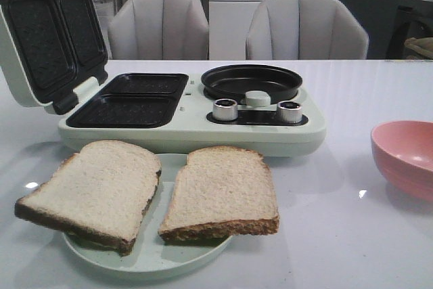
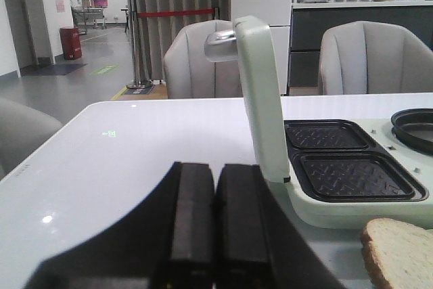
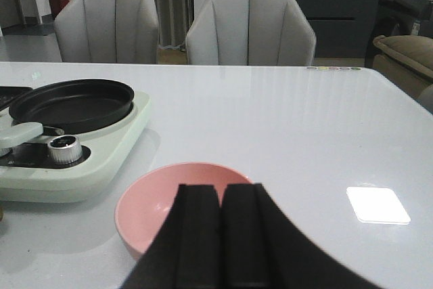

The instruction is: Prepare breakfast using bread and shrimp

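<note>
Facing over the white glossy table [image 1: 352, 235], the front view shows two pale, porous bread slices with brown crusts [image 1: 91, 191] lying side by side on a round mint-green plate [image 1: 145, 262] at the near edge, presumably staged within reach of the open mint-green breakfast maker [image 1: 196, 126]; its ribbed black sandwich wells and shallow round black pan [image 1: 252, 82] sit empty. A smooth pink bowl [image 1: 404, 157] rests at the right edge; I cannot see the shrimp (perhaps it lies inside).

From the left wrist, the left gripper [image 2: 215, 235] has its matt black fingers pressed together, holding nothing, beside the raised lid.

From the right wrist, the right gripper [image 3: 220, 241] is likewise closed and empty, hovering over the bowl's near rim.
</note>
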Robot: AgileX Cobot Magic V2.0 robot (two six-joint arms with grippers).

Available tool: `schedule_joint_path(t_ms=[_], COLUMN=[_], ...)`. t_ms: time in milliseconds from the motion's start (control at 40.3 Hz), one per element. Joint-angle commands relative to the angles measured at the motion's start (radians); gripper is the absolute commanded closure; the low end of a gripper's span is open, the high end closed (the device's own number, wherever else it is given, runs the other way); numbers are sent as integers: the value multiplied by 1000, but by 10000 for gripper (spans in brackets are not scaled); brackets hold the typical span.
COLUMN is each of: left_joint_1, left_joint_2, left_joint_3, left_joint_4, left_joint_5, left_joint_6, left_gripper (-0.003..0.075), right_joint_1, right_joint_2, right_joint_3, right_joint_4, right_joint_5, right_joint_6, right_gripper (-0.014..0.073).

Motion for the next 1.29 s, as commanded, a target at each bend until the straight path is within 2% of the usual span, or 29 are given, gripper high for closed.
schedule_joint_path(t_ms=[0,521,620,844,943,1142,1266], left_joint_1=[-6,-6,-6,-6,-6,-6,-6], left_joint_2=[-20,-20,-20,-20,-20,-18,14], left_joint_3=[7,7,7,7,4,-155,-347], left_joint_4=[-2,7,58,54,37,1,-13], left_joint_5=[-94,-96,-142,-149,-203,-146,6], left_joint_6=[-1,-1,-1,-1,-3,-3,-5], left_gripper=[620,620,621,621,621,621,621], right_joint_1=[2,2,2,2,2,2,1], right_joint_2=[-22,-22,-22,-22,-22,-22,0], right_joint_3=[-17,-17,-17,-17,-26,-182,-332], right_joint_4=[5,5,5,5,7,7,6], right_joint_5=[-90,-90,-91,-98,-112,-26,71], right_joint_6=[-8,-8,-8,-8,-8,-8,-8], right_gripper=[559,559,559,559,559,559,559])
